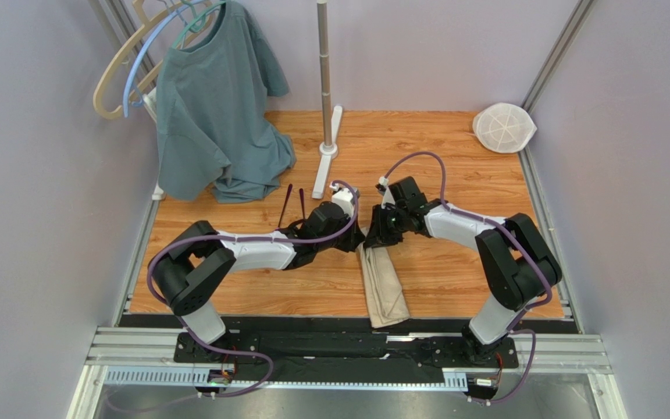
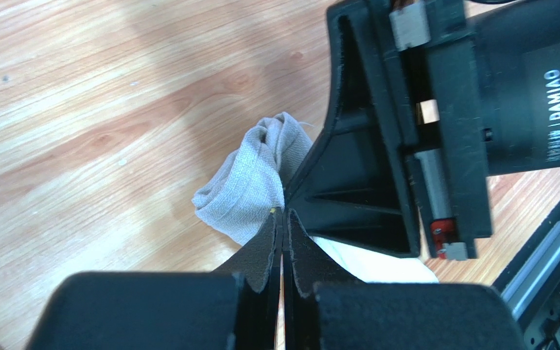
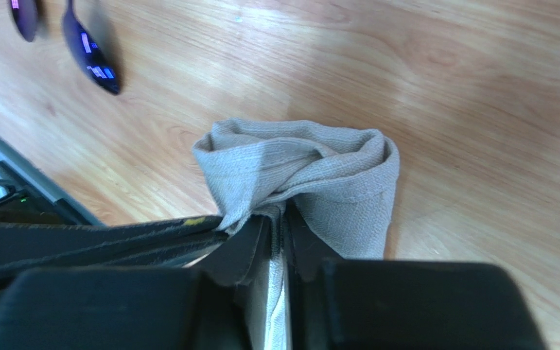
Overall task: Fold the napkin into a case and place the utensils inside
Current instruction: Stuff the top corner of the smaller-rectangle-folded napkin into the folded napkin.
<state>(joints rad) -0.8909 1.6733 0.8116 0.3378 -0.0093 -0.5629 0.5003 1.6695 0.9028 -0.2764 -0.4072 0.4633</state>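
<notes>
- Wooden tabletop (image 1: 452, 148), walled in grey, is occupied by the napkin (image 1: 384, 288), folded into a narrow case between the arms.
- Its far end is bunched upward, probably so that a mouth is opened for the spoons (image 1: 293, 205) lying beyond.
- Cloth is pinched in the nearly closed right gripper (image 3: 281, 219).
- The left gripper (image 2: 281, 215) is closed at the cloth's edge; whether it is gripping the cloth cannot be told.
- "DAMIAO" is read on the wrist motor (image 2: 553, 109).

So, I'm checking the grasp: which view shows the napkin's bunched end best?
The right wrist view: the napkin's bunched end sits centred, close and unblocked. The left wrist view shows one side, partly blocked; the top view shows the folded strip, small, that end covered.
</notes>
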